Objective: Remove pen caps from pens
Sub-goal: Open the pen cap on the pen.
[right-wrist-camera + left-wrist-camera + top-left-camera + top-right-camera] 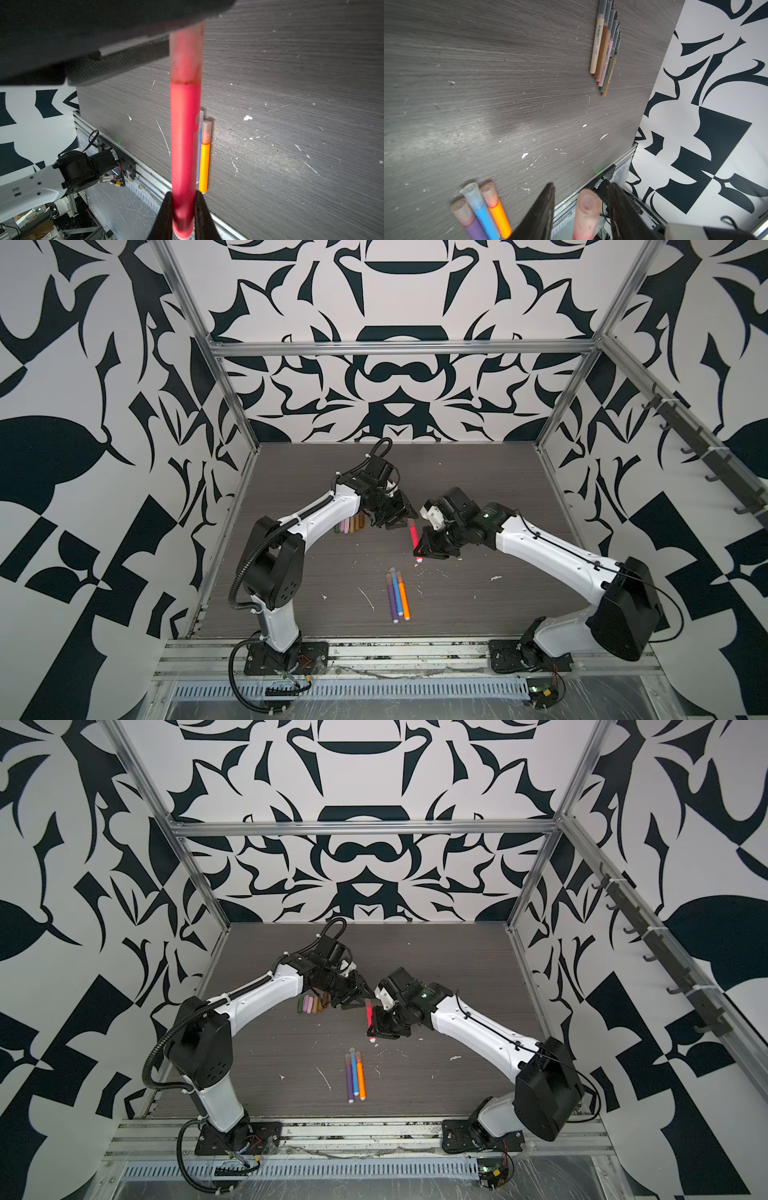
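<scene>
So right claw [422, 549] is pinching the red pen [413, 536], which runs near-to-far with its cap [588, 207] pointing far. The left claw [402, 522] sits open around that cap.

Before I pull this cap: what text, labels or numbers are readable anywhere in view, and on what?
Nothing reads clearly.
On the thin pens: a barcode and a line of print along the barrels, too small to read.
On the white sticker at the arm base: digits, blurred.
On the pink-red pen: no print visible.
</scene>
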